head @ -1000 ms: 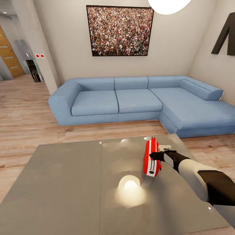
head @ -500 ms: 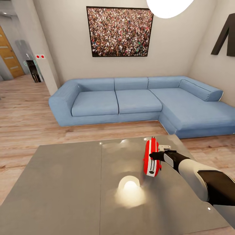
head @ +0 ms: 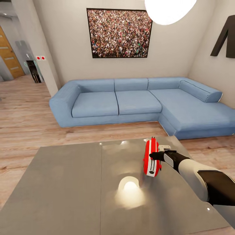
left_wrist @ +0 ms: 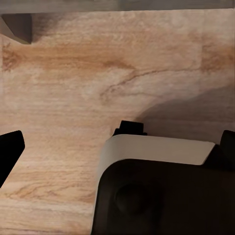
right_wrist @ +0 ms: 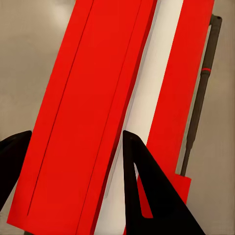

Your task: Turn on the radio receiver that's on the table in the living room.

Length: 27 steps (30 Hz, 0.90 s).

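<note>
Right claw (head: pixel 153 156) closed on the radio receiver, holding it over the table (left claw's state unclear). Best pressed gently, squarely, without letting go.

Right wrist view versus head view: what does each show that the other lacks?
Right wrist view alone: close detail of the radio receiver, its white band and thin handle, with dark fingers on either side of it. Head view alone: the table, blue sofa, crowd picture, wood floor. Shared: the radio receiver and right end effector.
</note>
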Motion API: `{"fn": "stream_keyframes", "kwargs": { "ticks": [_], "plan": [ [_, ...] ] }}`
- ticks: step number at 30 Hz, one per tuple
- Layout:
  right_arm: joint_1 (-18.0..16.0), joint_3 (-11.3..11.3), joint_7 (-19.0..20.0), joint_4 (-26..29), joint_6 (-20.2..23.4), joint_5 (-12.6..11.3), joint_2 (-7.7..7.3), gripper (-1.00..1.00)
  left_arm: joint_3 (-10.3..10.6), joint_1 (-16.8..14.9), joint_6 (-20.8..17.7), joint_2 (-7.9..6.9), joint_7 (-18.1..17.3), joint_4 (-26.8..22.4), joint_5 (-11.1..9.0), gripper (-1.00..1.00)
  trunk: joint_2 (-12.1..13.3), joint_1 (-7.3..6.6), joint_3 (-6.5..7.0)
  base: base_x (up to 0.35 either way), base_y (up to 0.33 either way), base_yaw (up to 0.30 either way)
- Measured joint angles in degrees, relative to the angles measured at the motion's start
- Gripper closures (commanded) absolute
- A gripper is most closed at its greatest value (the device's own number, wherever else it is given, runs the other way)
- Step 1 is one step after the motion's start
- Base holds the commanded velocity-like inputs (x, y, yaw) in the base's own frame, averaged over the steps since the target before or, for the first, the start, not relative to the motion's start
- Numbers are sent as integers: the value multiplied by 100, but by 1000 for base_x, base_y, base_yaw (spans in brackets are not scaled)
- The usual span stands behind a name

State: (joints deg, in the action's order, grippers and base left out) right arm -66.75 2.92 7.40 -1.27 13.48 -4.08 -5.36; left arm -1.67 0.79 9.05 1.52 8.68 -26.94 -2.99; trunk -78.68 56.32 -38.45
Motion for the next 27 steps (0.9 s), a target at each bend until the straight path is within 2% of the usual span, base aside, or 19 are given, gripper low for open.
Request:
{"fn": "stream_keyframes", "kwargs": {
  "ticks": [27],
  "plan": [
    [-2,-1,-2,0,-3,21,0,100,0,0,-3,-3,37,1,18,-100,1083,-593,485,0,0,0]
  ]
}}
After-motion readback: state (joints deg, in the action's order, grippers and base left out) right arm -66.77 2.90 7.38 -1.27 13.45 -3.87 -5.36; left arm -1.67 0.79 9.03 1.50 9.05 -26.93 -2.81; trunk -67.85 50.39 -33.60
